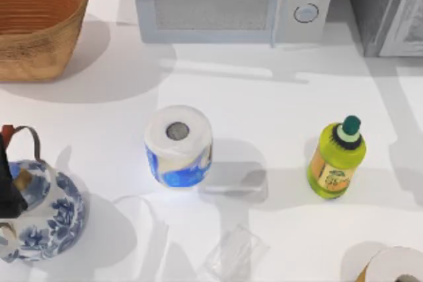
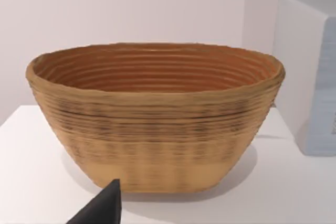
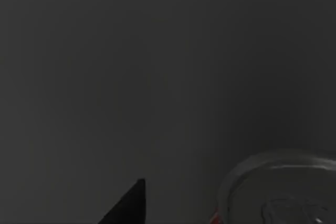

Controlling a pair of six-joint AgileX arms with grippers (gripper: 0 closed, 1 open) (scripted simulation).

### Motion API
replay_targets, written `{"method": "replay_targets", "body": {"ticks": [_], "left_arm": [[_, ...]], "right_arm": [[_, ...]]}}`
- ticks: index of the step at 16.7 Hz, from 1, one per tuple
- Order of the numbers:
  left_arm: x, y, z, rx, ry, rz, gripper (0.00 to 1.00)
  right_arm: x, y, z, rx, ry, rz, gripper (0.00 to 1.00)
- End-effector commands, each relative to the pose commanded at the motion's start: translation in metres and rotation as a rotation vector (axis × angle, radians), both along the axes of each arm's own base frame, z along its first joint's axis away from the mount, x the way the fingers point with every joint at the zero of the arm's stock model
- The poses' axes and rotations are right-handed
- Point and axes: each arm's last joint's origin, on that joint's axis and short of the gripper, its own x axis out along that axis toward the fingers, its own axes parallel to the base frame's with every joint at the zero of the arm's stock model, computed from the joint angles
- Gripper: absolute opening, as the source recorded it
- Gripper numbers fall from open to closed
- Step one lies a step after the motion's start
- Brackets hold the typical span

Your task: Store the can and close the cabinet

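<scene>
White tabletop (image 1: 264, 97) carries one woven tan wicker basket (image 1: 33, 21), one pale grey microwave (image 1: 231, 1), one grey cabinet (image 1: 386, 8) at the far right, one blue-and-white porcelain teapot (image 1: 46, 212), two paper rolls (image 1: 178, 146), one yellow-green plastic bottle (image 1: 336, 160). Dark surroundings frame the one silver-topped metal can (image 3: 283, 192), close below my right wrist camera. I judge it light, rigid, smooth-sided, dentable; squeezing mid-wall suits best. Whether either set of my fingers is parted or clamped, I cannot tell. My left arm idles at the table's left edge.
</scene>
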Motion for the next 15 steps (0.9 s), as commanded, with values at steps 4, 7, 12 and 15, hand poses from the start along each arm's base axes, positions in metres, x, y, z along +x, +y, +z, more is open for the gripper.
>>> {"method": "replay_targets", "body": {"ticks": [4,7,12,15], "left_arm": [[0.000,0.000,0.000,0.000,0.000,0.000,1.00],[0.000,0.000,0.000,0.000,0.000,0.000,1.00],[0.000,0.000,0.000,0.000,0.000,0.000,1.00],[0.000,0.000,0.000,0.000,0.000,0.000,1.00]], "right_arm": [[0.000,0.000,0.000,0.000,0.000,0.000,1.00],[0.000,0.001,0.000,0.000,0.000,0.002,1.00],[-0.019,-0.002,0.013,-0.014,-0.036,0.020,1.00],[-0.057,-0.006,0.030,-0.031,-0.093,0.043,1.00]]}}
